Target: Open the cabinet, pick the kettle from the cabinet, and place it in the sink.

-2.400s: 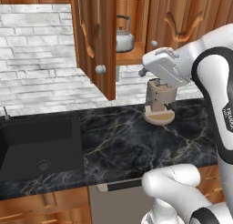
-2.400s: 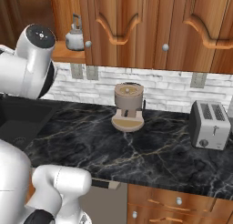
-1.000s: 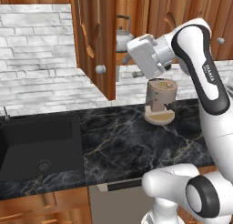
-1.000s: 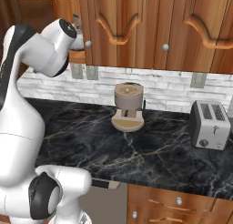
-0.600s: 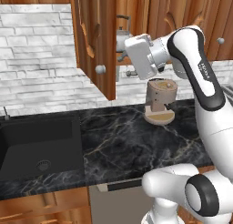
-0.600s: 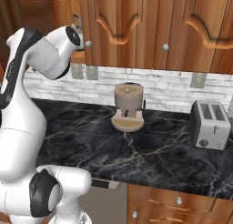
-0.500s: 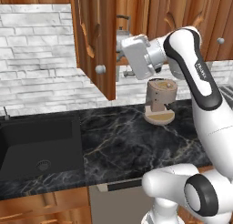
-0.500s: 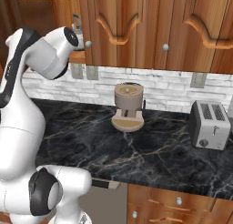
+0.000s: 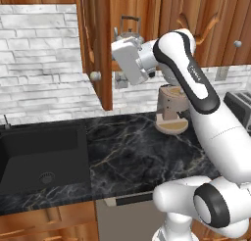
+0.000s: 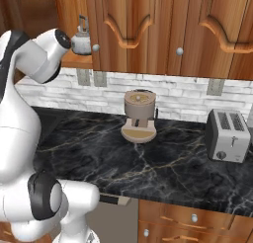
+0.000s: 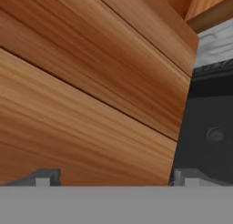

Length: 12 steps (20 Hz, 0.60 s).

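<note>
Pincer (image 11: pixel 111 176): jaws spread wide, nothing between them, facing the swung-out door close up.
Cabinet (image 9: pixel 98 49): left door open; first step still under way.
Kettle (image 9: pixel 129 35): on the cabinet's floor, upright, just behind the hand; not yet grasped.
Sink (image 9: pixel 29 142): black basin down left, bare; pick and placement remain.

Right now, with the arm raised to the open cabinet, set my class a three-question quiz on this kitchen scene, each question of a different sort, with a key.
1. True or false: the kettle already sits in the sink.
2. What stands on the counter right of the coffee machine? A) toaster B) kettle C) pan
3. Fill in: the gripper is ___.

Key: 1 false, it is on the shelf of the cabinet. 2 A, the toaster. 3 open.
</note>
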### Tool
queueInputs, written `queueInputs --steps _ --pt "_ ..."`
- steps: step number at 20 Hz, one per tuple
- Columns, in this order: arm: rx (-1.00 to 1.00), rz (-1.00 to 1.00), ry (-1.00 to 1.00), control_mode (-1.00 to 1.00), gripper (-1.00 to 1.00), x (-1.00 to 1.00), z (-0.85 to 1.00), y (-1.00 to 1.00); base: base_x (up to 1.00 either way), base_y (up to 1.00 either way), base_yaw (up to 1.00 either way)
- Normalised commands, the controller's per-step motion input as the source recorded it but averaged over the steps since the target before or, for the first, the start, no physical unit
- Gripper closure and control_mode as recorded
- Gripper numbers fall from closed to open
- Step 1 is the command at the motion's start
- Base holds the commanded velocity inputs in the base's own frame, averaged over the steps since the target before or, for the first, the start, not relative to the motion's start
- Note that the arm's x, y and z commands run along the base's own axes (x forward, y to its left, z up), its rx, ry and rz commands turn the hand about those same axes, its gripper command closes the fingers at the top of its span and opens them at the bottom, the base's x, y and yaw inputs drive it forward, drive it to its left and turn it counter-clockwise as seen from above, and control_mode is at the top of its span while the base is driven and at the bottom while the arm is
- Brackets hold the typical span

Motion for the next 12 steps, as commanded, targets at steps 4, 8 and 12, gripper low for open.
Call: queueInputs --steps 4,8,12 --pt "0.00 0.00 0.00 -1.00 -1.00 0.08 -0.01 0.54 0.00 0.00 0.00" --pt "0.00 0.00 0.00 -1.00 -1.00 0.04 -0.05 0.62 0.00 0.00 0.00" --pt "0.00 -0.01 0.00 -1.00 -1.00 0.01 -0.07 0.44 0.00 0.00 0.00"
